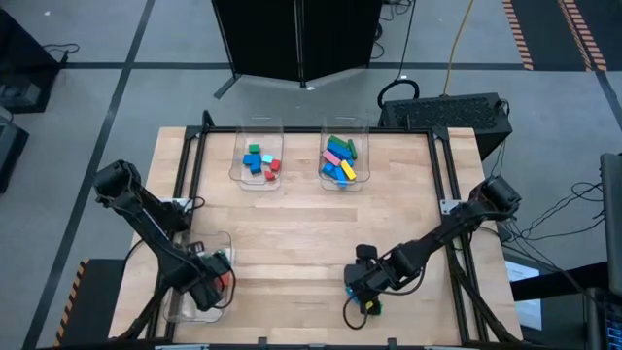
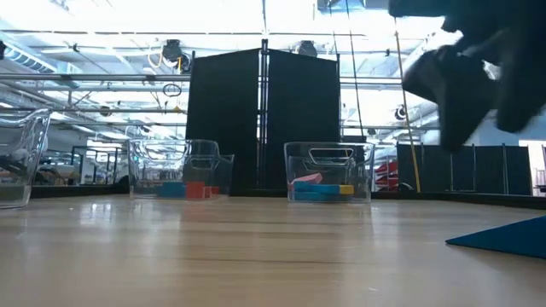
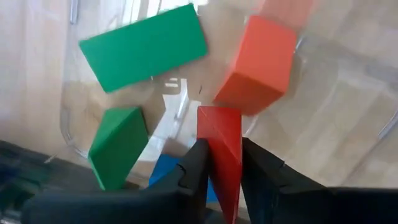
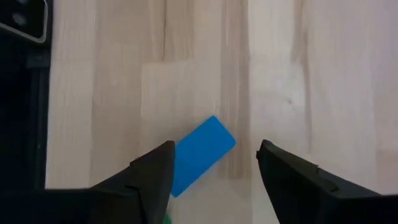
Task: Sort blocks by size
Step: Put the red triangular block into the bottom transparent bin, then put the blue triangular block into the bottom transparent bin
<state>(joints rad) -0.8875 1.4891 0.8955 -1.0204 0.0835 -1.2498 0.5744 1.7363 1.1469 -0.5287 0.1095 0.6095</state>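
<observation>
— Where are the blocks?

— Most sit in clear bins. Taking the black screen [image 1: 296, 39] behind the table as the landmark: the two bins nearest it hold the bulk. The left bin [image 1: 257, 136] has short blocks [image 1: 260, 162] in blue, green, red and cyan; the right bin [image 1: 345, 134] has long blocks [image 1: 338, 159] in green, pink, blue, cyan and yellow.

— And the third bin?

— The near-left bin [image 3: 74, 118], on the table edge far from the screen, holds a long green block [image 3: 144, 46], an orange-red block [image 3: 256, 65], a smaller green block [image 3: 117, 146] and a bit of blue. The left gripper [image 3: 219, 165] is inside it, its jaws clamped on a red block [image 3: 222, 149].

— The right gripper?

— The right gripper [image 4: 214, 165] hovers over bare wood on the same far edge, jaws apart, straddling a loose blue block [image 4: 199, 154] lying flat on the table [image 1: 311, 224]. A sliver of green shows beside it.

— Any labels?

— No writing I can read.
</observation>
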